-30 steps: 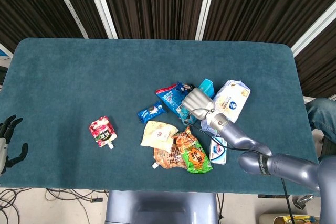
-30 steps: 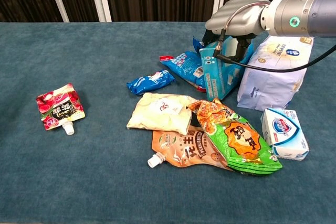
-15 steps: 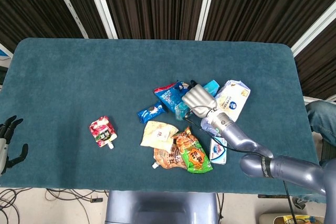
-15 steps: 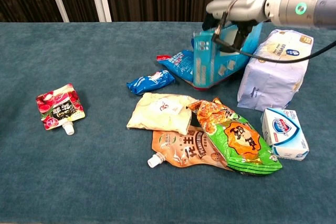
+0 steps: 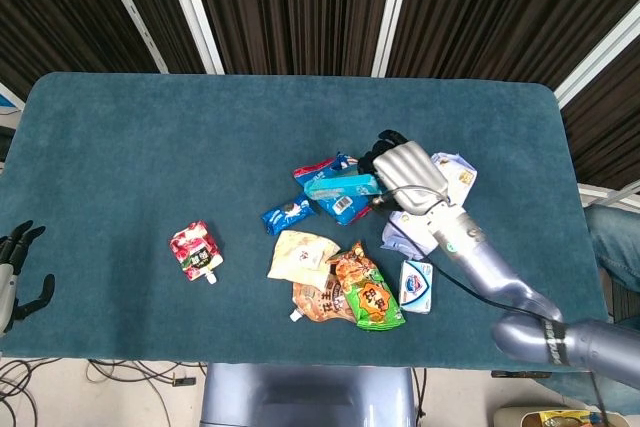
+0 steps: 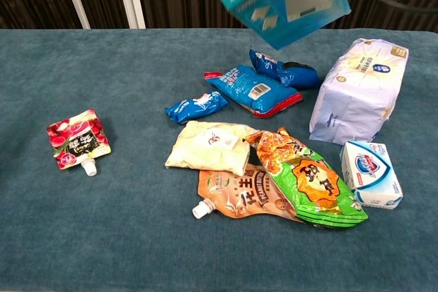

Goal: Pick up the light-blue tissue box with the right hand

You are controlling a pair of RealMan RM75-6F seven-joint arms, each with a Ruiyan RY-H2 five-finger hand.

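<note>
**Box lifted clear of the pile**

The lift is under way. Over the table [image 5: 140,137], the right hand [image 5: 408,172] grips the light-blue tissue box [image 6: 280,1] with fingers wrapped round it, holding it tilted in the air above the snack packets [image 6: 254,87]. By my judgement the pick is all but done; the next move calls only for a steady hold. A second ago the box stood on the cloth among the packets, beside the white tissue pack [image 6: 356,90]. The left hand [image 5: 15,267] hangs idle, fingers apart, empty.
</note>
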